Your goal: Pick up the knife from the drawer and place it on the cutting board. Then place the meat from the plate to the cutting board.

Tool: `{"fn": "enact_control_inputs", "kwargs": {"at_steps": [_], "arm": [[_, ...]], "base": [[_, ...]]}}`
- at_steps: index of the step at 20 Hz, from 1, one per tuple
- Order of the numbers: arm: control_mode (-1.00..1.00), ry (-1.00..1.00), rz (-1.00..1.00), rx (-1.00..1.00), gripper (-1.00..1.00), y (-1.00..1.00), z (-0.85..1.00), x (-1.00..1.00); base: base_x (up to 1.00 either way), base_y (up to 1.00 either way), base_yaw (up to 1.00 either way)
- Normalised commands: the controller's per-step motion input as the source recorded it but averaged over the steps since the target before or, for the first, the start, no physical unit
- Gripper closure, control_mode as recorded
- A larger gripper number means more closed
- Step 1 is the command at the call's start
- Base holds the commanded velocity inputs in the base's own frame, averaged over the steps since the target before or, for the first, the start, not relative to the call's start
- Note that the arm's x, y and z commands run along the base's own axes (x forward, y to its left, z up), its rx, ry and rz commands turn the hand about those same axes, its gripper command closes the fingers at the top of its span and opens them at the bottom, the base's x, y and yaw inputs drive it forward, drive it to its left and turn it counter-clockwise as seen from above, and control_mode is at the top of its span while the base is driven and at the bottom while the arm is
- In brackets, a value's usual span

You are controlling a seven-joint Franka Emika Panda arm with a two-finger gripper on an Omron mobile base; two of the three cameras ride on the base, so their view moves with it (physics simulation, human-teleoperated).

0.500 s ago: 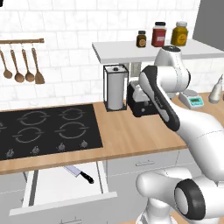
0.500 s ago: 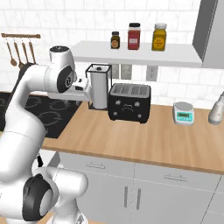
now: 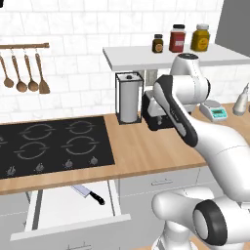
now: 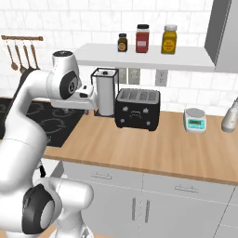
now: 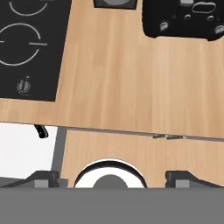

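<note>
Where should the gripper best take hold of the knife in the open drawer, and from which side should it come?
Probably at the black handle, from straight above. The knife lies flat on the white floor of the drawer, blade half under the counter edge, handle toward the open front, so only the handle is free and safe to pinch across.

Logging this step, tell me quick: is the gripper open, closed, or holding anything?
Gripper: open, tips wide apart, holding nothing. The knife lies in the drawer.
</note>
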Motion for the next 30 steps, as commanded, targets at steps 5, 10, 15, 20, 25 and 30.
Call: {"fn": "enact_control_inputs", "kwargs": {"at_steps": [5, 10, 15, 20, 25, 30], "arm": [[1.0, 0.0, 0.01, -0.02, -1.0, 0.0, -0.02, -0.02], [1.0, 0.0, 0.0, 0.0, -1.0, 0.0, 0.0, 0.0], [1.0, 0.0, 0.0, 0.0, -1.0, 0.0, 0.0, 0.0], [1.0, 0.0, 0.0, 0.0, -1.0, 0.0, 0.0, 0.0], [1.0, 0.0, 0.0, 0.0, -1.0, 0.0, 0.0, 0.0], [1.0, 0.0, 0.0, 0.0, -1.0, 0.0, 0.0, 0.0]], "base": [[-0.09, -0.1, 0.1], [-0.37, -0.58, 0.58], [-0.51, -0.37, 0.73], [-0.31, -0.06, 0.86], [-0.23, -0.01, 0.87], [-0.28, -0.09, 0.76]]}}
